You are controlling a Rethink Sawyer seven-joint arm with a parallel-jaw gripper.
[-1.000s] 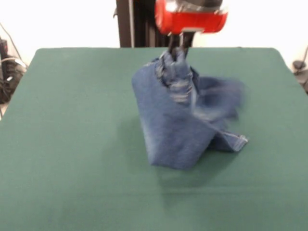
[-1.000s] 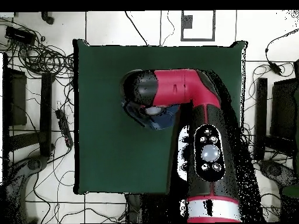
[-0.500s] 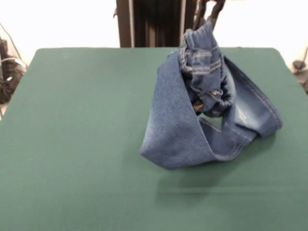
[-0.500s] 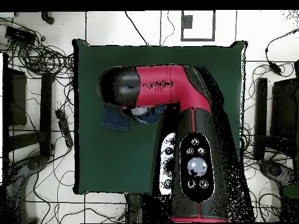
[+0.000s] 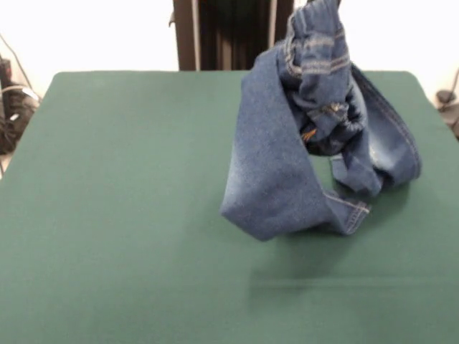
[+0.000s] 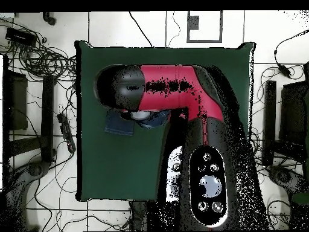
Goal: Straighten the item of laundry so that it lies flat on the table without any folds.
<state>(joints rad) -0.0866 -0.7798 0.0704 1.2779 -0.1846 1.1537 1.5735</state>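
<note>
Jeans [image 5: 276, 168] hanging bunched from the waistband at top, long axis near vertical, legs trailing down onto the green counter [image 5: 107, 215] right of centre in the front view, one hem [image 5: 351, 213] folded beneath. Arm [image 6: 163, 87] covering the claw from overhead; claw closed on the waistband

Robot arm [image 6: 175, 84], overhead view: glossy red shell w/ black sections. Rounded black cap at left end, red link running right, dark speckled band across its top. Near edge: wide black panel [image 6: 208, 184] w/ cluster of small round pale buttons around one bigger grey-white disc. Front view: arm out of shot.
</note>
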